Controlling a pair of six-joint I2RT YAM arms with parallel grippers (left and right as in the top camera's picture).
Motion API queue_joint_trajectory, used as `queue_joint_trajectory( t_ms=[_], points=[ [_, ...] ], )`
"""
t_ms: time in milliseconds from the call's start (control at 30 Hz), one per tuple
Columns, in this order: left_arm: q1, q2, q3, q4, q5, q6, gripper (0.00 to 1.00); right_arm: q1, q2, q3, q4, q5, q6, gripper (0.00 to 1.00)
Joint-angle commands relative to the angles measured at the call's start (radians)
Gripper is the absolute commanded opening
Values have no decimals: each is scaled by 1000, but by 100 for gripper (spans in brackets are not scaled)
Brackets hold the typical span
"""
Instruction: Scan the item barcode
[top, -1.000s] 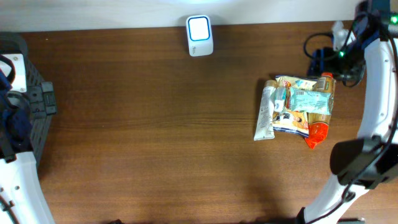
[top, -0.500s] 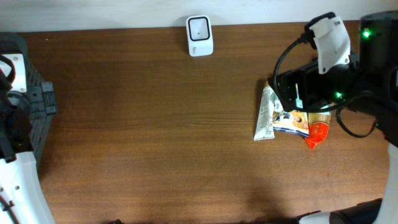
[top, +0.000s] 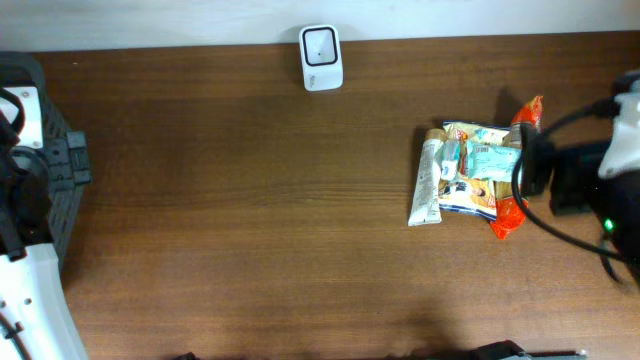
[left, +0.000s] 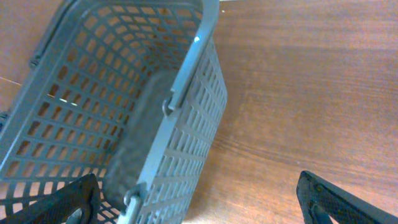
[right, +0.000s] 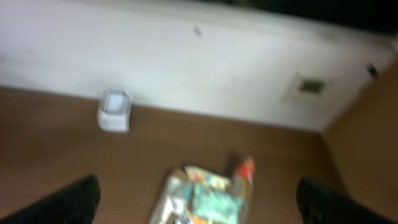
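A pile of packaged items (top: 478, 175) lies on the right half of the brown table: a white tube (top: 427, 183), printed pouches and an orange-red packet (top: 509, 212). The white scanner (top: 321, 57) stands at the table's back edge. My right arm (top: 583, 177) hangs just right of the pile. Its wrist view is blurred and shows the pile (right: 208, 190) and scanner (right: 114, 110) below. The right gripper (right: 202, 208) is open wide and holds nothing. My left gripper (left: 199, 208) is also open and empty, above the rim of a grey basket (left: 124, 93).
The grey slatted basket (top: 62, 165) sits at the table's left edge beside my left arm (top: 30, 285). A white wall (right: 199, 62) runs behind the scanner. Bare brown tabletop (top: 250, 220) spans the middle between basket and pile.
My right arm swung in over the pile half a second ago and now sits higher at the right edge, uncovering the pile. The left arm and the items have not moved.
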Motion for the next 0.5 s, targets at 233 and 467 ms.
queue_joint_trajectory(
  t_ms=[233, 467],
  points=[
    [3, -3, 5, 1, 8, 11, 99, -146, -709, -1470, 1110, -174, 8, 99],
    [3, -3, 5, 1, 8, 11, 99, -101, -1076, -1883, 1256, -182, 8, 99]
  ],
)
